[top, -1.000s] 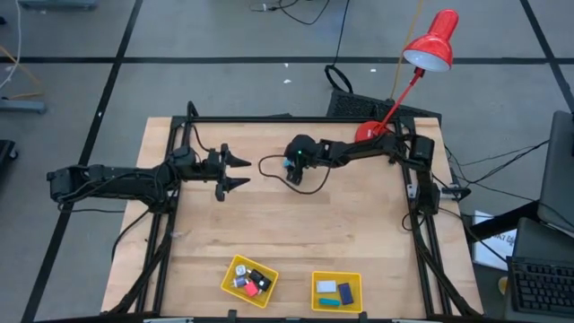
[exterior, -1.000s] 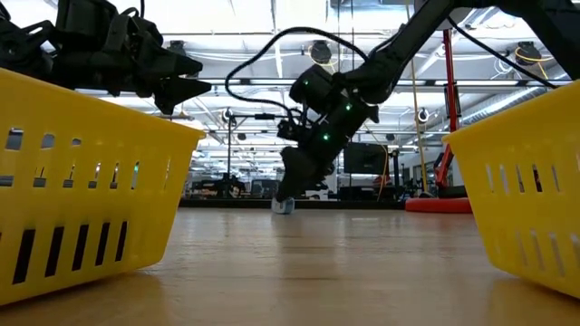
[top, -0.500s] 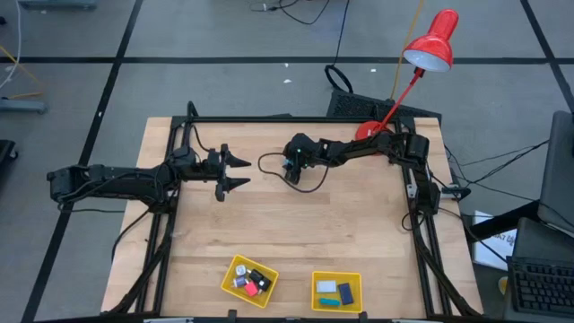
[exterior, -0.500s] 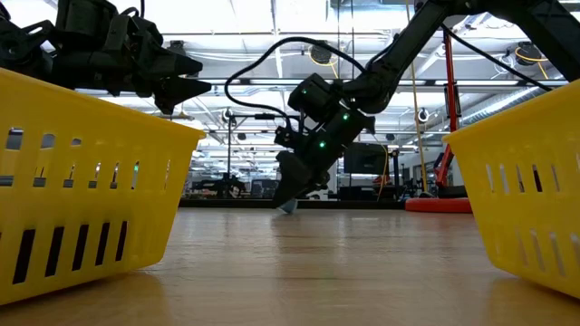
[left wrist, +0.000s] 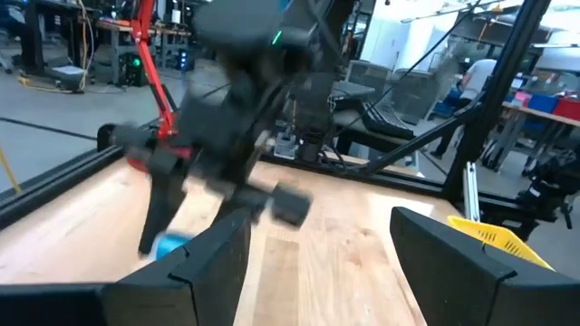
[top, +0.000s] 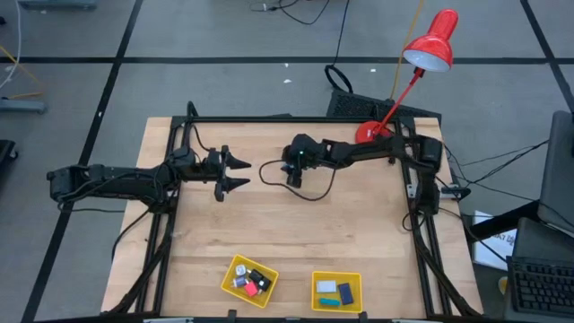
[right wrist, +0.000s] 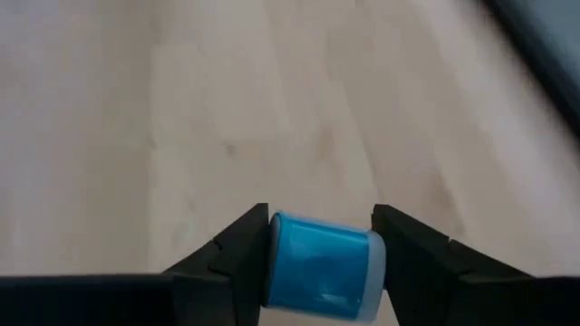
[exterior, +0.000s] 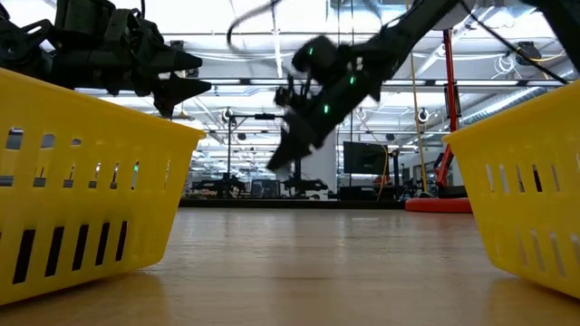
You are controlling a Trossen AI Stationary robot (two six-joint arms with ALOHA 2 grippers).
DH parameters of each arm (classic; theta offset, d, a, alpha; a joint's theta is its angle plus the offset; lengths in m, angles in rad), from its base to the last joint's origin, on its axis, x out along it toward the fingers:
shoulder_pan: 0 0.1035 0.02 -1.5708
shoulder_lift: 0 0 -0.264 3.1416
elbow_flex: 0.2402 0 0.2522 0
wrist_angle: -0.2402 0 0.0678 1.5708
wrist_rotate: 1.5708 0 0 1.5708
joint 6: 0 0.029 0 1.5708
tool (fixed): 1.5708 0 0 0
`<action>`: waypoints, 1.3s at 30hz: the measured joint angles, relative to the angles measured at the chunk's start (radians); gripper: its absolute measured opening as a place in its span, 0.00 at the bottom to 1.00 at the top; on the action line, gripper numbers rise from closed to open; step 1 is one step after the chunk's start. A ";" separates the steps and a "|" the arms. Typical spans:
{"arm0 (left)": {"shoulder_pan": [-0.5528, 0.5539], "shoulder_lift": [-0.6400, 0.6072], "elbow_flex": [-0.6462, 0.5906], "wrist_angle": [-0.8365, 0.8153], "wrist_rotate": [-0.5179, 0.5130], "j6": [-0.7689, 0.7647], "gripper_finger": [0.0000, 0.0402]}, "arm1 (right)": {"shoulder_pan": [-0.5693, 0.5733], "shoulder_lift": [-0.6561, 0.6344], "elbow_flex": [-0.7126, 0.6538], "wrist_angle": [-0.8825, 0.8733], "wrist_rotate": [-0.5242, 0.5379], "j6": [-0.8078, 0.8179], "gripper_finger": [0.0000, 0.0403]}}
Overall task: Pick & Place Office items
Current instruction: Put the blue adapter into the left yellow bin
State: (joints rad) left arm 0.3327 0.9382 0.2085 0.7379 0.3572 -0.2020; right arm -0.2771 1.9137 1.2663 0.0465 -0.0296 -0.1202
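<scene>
At the table's near edge, around six o'clock in the high view, two yellow trays sit side by side: the left tray (top: pixel 235 266) holds black, pink-red and white-silver office items (top: pixel 250 283), the right tray (top: pixel 316 280) holds light blue, dark and teal ones. Farther back, at about nine o'clock, the left gripper (top: pixel 235 172) hangs with its fingers spread, empty. Near twelve o'clock, the right gripper (right wrist: pixel 321 246) clamps a light blue item (right wrist: pixel 319 273) between both fingers, raised clear of the wooden table (top: pixel 350 224). A red desk lamp (top: pixel 429 43) stands at one o'clock.
</scene>
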 joint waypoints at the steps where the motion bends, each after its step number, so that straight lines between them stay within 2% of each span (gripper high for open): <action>1: -0.001 0.000 0.000 0.000 -0.001 -0.002 0.67 | 0.008 -0.024 0.001 -0.006 0.000 -0.015 0.41; 4: -0.001 0.000 0.000 -0.001 -0.028 -0.072 0.67 | 0.032 -0.112 -0.025 -0.025 0.006 -0.068 0.41; 8: -0.008 0.003 0.000 -0.001 -0.111 -0.214 0.67 | 0.078 -0.229 -0.131 0.101 0.008 -0.174 0.41; 11: -0.036 0.026 0.000 -0.001 -0.199 -0.246 0.67 | 0.112 -0.286 -0.249 0.298 0.004 -0.255 0.41; 15: -0.097 0.100 0.001 0.048 -0.264 -0.254 0.67 | 0.146 -0.307 -0.393 0.584 0.006 -0.343 0.41; 18: -0.147 0.181 0.027 0.122 -0.302 -0.281 0.67 | 0.161 -0.307 -0.459 0.721 0.006 -0.392 0.41; 25: -0.228 0.372 0.187 0.145 -0.386 -0.397 0.67 | 0.201 -0.307 -0.474 0.758 0.019 -0.400 0.41; 30: -0.246 0.502 0.333 0.137 -0.379 -0.429 0.67 | 0.245 -0.307 -0.474 0.767 0.114 -0.496 0.41; 39: -0.245 0.580 0.489 -0.039 -0.375 -0.460 0.67 | 0.304 -0.308 -0.474 0.819 0.224 -0.638 0.41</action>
State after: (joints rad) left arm 0.0875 1.5182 0.6978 0.6985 -0.0180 -0.6622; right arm 0.0271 1.6058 0.7925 0.8652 0.1945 -0.7584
